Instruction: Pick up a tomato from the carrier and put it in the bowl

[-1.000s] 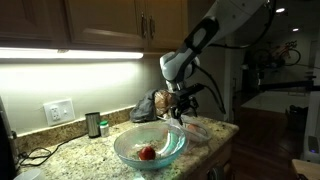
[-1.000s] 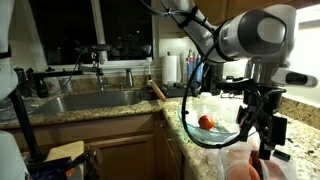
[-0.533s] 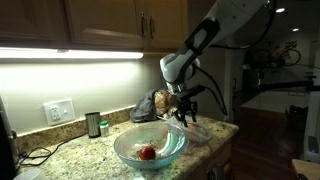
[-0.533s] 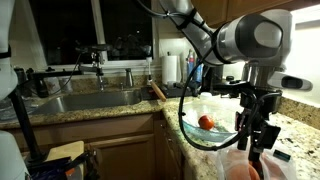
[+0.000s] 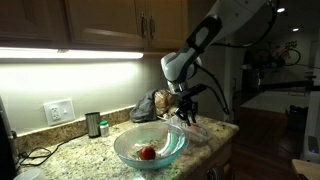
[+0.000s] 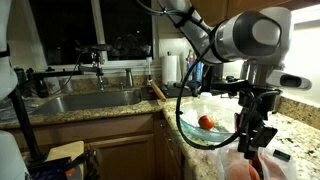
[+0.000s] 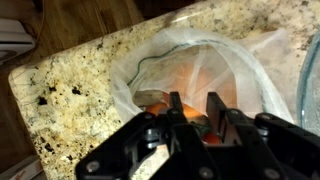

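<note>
The carrier, a clear plastic bag (image 7: 190, 55), lies open on the granite counter with orange-red tomatoes inside. My gripper (image 7: 193, 112) reaches down into its mouth, and its two black fingers are part open at a tomato (image 7: 192, 120) with a green stem. In both exterior views the gripper (image 5: 185, 117) (image 6: 250, 148) stands low over the bag (image 5: 197, 130), just beside the bowl. The bowl (image 5: 122, 148) (image 6: 186, 122) is clear glass and holds one red tomato (image 5: 147, 153) (image 6: 206, 122).
A brown paper bag (image 5: 150, 104) sits behind the bowl. A small dark can (image 5: 93, 124) and a wall outlet (image 5: 59, 111) are further along the counter. A sink (image 6: 80, 101), a faucet (image 6: 98, 60) and a paper roll (image 6: 172, 68) lie beyond. The counter edge runs close to the carrier.
The jaws went from wide open to part open at the tomato inside the bag. The arm barely moved, only settling slightly lower.
</note>
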`<state>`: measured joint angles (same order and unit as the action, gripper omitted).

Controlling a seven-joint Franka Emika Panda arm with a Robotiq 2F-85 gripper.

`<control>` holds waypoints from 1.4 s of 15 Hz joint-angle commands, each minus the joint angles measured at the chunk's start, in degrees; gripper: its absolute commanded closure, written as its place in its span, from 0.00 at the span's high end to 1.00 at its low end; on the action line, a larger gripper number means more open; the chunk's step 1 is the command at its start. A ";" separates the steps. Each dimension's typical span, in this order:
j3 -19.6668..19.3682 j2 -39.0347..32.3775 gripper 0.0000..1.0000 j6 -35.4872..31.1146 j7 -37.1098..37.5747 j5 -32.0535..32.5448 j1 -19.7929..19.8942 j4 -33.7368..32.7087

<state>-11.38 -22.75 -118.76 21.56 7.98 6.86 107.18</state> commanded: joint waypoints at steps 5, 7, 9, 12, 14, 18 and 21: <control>-2.10 2.34 0.38 -1.28 0.89 0.84 0.18 3.85; -2.24 1.90 0.38 -1.15 0.70 0.62 0.30 3.79; -2.21 1.84 0.39 -1.38 0.63 0.60 0.34 4.03; -2.19 1.74 0.39 -2.00 0.70 0.63 0.32 4.33; -2.16 1.58 0.40 -2.46 0.65 0.48 0.38 4.33; -2.16 1.31 0.40 -3.30 0.62 0.46 0.36 4.34; -2.27 1.23 0.42 -3.50 0.58 0.34 0.50 3.89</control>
<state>-13.20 -22.86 -120.69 21.56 7.98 7.25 109.44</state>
